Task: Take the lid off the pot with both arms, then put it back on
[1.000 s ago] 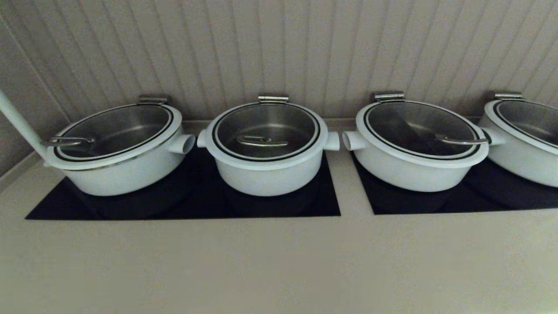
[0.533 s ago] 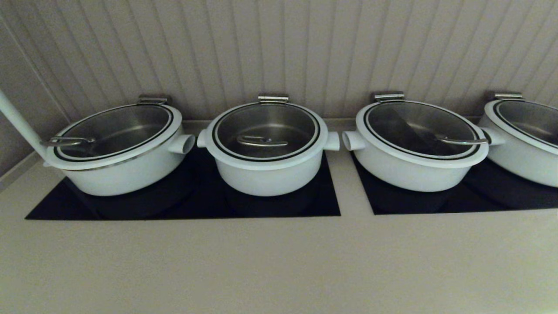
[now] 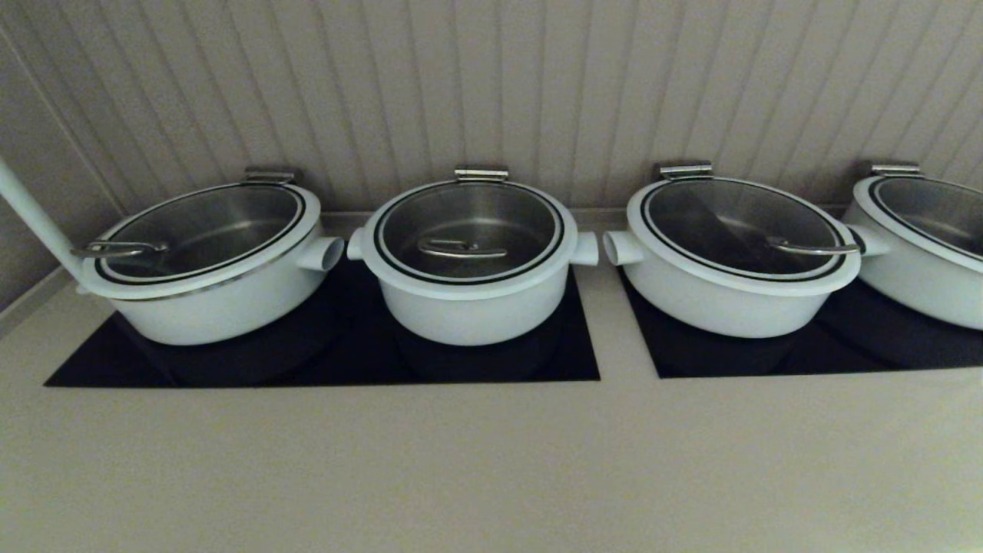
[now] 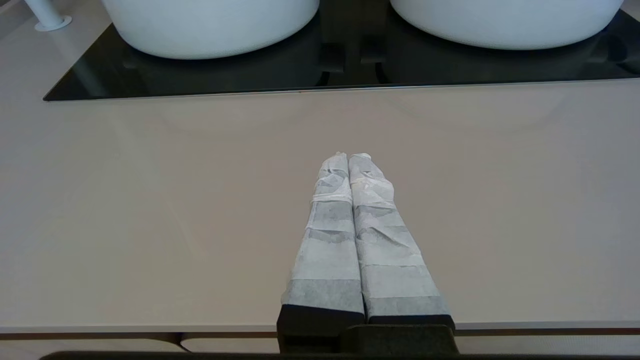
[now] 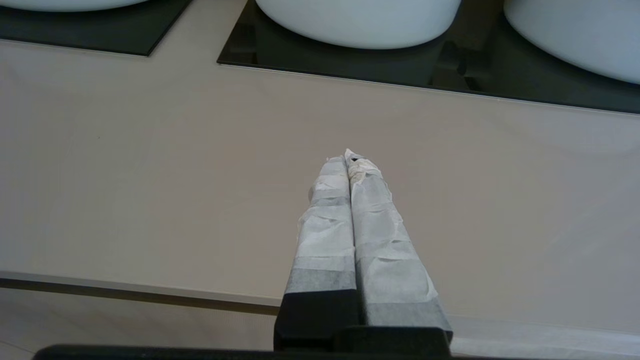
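- Lid [image 3: 468, 234] seated on pot [image 3: 470, 307], second from left on the black cooktop [image 3: 322, 361], bar handle centred for a two-sided grasp.
- Left gripper [image 4: 348, 159] and right gripper [image 5: 348, 159] low over the counter [image 3: 491, 461], fingers pressed together, empty.
- No brand or writing readable.

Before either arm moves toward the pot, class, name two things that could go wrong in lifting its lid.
1. The lid has one slim bar handle; two grippers may crowd it or tilt the glass.
2. The neighbouring pots stand close to the pot; an arm could knock one.

The left gripper and right gripper are shut over the counter and must open first.
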`<state>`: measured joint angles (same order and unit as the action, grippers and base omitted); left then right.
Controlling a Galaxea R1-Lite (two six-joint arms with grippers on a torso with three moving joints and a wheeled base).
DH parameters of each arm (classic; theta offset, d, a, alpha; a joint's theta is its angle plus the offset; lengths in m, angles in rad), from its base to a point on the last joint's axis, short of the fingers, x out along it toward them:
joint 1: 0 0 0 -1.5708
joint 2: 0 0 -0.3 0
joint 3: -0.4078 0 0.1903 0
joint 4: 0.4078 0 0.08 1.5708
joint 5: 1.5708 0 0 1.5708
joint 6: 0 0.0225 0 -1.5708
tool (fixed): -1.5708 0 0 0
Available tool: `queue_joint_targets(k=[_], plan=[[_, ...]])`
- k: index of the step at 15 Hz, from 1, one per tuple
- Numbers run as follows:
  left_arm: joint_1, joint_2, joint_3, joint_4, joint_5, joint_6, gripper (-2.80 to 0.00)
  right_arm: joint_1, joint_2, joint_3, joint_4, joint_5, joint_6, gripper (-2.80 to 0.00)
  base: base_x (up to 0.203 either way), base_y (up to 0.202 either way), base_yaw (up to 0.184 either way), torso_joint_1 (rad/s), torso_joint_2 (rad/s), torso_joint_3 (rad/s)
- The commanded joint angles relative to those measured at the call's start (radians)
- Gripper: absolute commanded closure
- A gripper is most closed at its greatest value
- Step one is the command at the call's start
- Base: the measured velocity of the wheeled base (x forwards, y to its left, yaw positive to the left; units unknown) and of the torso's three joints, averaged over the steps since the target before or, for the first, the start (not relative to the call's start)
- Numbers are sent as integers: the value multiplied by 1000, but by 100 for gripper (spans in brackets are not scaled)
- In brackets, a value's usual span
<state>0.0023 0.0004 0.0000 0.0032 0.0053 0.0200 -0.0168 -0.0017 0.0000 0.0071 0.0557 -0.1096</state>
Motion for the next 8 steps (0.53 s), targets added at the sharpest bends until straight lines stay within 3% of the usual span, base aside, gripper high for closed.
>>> queue_joint_targets(k=[1, 8], plan=[[0, 0, 0, 0, 1, 0, 0, 0, 2, 0, 1, 1, -1, 0, 0, 0, 0, 0, 0, 0], [1, 0, 0, 0, 1, 0, 0, 0, 2, 0, 1, 1, -1, 0, 0, 0, 0, 0, 0, 0]])
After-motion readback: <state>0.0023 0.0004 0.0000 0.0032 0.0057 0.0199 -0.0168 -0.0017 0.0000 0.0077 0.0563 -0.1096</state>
